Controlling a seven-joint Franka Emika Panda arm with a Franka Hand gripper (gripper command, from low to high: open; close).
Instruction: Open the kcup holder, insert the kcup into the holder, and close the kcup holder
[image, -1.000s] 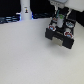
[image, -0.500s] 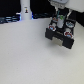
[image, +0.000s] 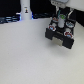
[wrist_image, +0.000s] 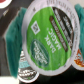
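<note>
Gripper (image: 60, 18) sits directly over the kcup holder, pod (wrist_image: 46, 31) right under the wrist camera with its green lid up. Jaws are visible (they're clamped on the pod). Judging the next move as straight down into a slot.

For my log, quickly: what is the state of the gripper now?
Gripper: shut on the kcup, above the kcup holder.
</note>
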